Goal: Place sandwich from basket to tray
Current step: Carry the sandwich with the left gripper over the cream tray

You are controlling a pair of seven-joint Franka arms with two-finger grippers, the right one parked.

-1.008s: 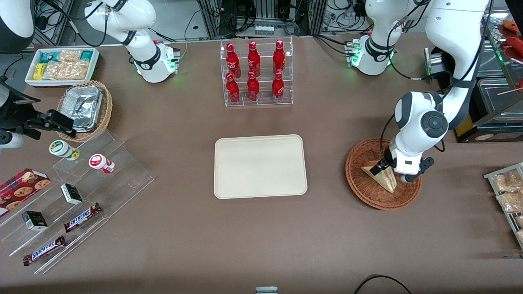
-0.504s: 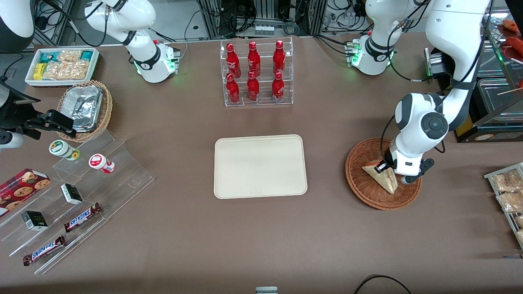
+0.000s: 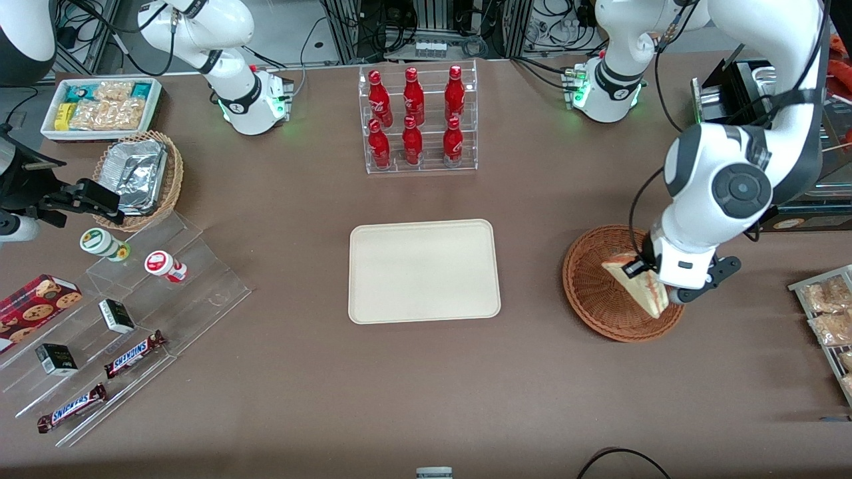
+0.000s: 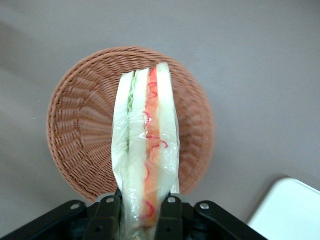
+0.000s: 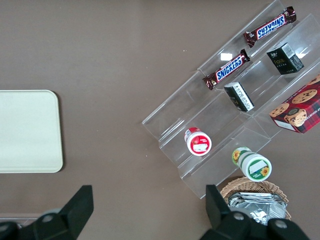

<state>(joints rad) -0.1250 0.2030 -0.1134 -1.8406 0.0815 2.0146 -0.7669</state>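
Note:
My left gripper [image 3: 655, 283] is shut on the sandwich [image 3: 636, 283], a wrapped wedge of pale bread with red, orange and green filling. It holds the wedge up in the air above the reddish-brown wicker basket [image 3: 592, 296]. In the left wrist view the sandwich [image 4: 146, 150] stands on edge between the black fingers [image 4: 169, 217] of the gripper [image 4: 139, 220], with the empty basket [image 4: 80, 130] well below it. The cream tray [image 3: 424, 271] lies bare at the table's middle, and a corner of the tray [image 4: 290, 210] shows in the wrist view.
A clear rack of red bottles [image 3: 416, 120] stands farther from the front camera than the tray. Bagged snacks [image 3: 829, 313] lie at the working arm's end. Toward the parked arm's end are clear stepped shelves [image 3: 133, 319] with candy bars, a tan foil-filled basket [image 3: 140, 179] and a white snack bin [image 3: 103, 106].
The gripper has risen with the sandwich, lifting it off the basket floor, and the arm's wrist has swung upward and toward the working arm's end.

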